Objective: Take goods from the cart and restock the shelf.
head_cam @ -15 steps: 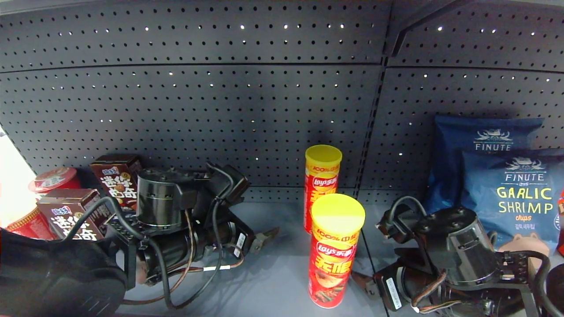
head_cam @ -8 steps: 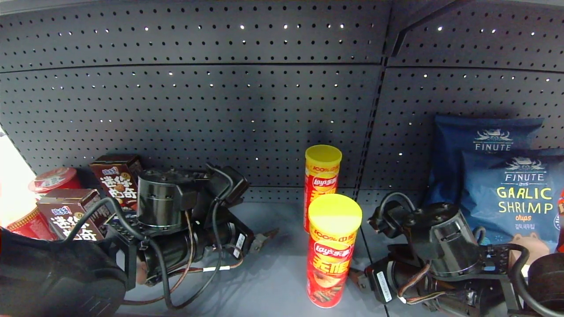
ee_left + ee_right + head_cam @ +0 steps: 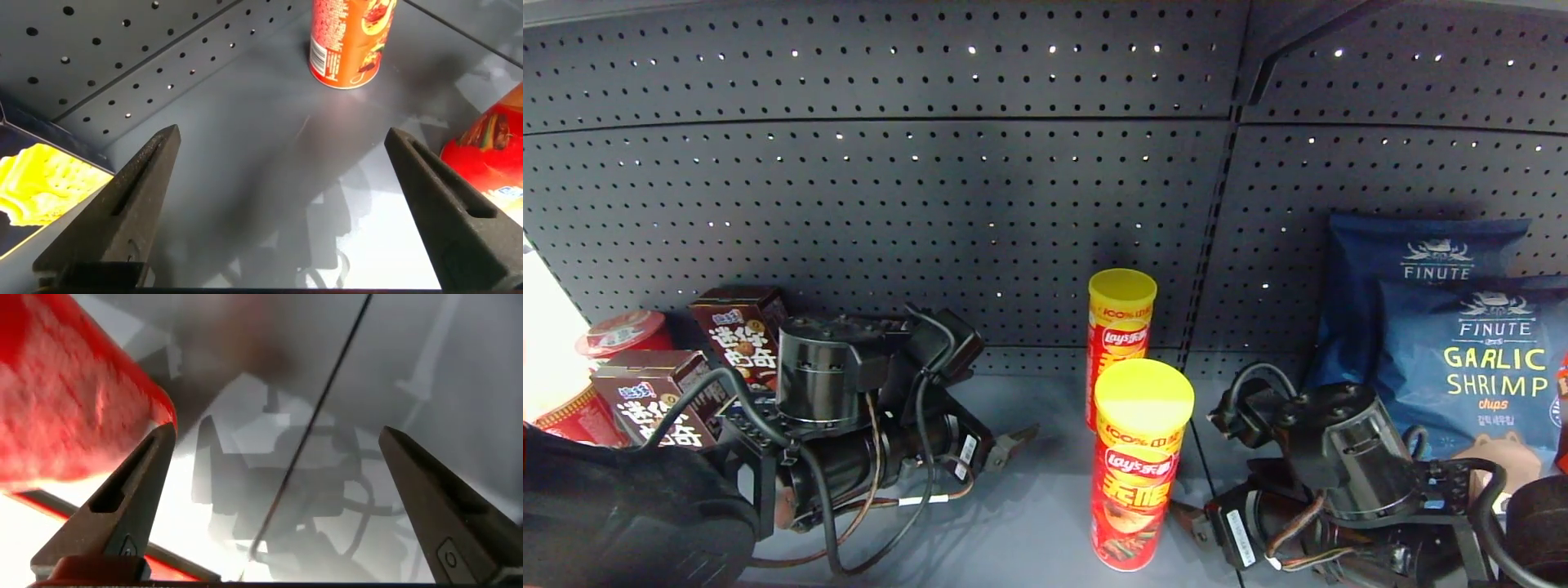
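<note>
Two red chip cans with yellow lids stand upright on the grey shelf board. The front can is near the shelf's front edge and the back can is by the pegboard wall. My left gripper hovers low over the shelf to the left of the cans, open and holding nothing. From that wrist the back can lies ahead and the front can off to one side. My right gripper sits low, just right of the front can, open, with the can outside one finger.
Brown snack boxes and red cup containers fill the shelf's left end. Blue chip bags lean at the right. A perforated back wall closes the rear. Bare shelf lies between the left gripper and the cans.
My right arm moved left toward the front can, then eased back slightly. The front can shifted a little to the left. The left arm stayed still.
</note>
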{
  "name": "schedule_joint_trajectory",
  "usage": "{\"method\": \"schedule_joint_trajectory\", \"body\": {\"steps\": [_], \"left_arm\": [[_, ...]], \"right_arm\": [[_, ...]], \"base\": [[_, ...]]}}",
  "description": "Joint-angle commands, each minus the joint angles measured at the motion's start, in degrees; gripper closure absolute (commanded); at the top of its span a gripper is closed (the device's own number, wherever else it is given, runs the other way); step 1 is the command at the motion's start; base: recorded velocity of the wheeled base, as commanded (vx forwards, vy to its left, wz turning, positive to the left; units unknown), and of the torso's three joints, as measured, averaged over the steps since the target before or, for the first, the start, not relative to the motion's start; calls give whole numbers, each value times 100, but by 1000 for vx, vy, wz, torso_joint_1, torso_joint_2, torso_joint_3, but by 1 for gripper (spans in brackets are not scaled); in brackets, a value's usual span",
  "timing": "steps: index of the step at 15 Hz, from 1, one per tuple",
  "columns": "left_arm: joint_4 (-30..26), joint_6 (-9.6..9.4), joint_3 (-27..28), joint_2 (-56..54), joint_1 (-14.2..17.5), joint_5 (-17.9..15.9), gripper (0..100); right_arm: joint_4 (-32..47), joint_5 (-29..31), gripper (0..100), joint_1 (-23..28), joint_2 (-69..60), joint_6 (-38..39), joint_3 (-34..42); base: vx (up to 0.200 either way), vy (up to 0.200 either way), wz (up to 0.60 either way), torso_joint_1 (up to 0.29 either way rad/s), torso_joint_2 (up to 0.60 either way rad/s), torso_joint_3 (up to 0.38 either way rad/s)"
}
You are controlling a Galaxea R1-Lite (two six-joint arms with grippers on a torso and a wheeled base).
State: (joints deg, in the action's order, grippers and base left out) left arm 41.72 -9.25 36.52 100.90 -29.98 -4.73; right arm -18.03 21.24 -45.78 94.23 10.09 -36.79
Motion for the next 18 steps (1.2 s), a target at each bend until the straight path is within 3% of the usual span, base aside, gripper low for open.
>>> {"method": "schedule_joint_trajectory", "body": {"steps": [1, 18], "left_arm": [[3, 2, 4, 8, -8, -2, 0], [3, -6, -31, 17, -17, -2, 0]], "right_arm": [[1, -14, 0, -28, -274, 1, 199], [-16, -85, 0, -169, -107, 1, 76]], "base": [[0, 0, 0, 0, 0, 0], [0, 0, 0, 0, 0, 0]]}}
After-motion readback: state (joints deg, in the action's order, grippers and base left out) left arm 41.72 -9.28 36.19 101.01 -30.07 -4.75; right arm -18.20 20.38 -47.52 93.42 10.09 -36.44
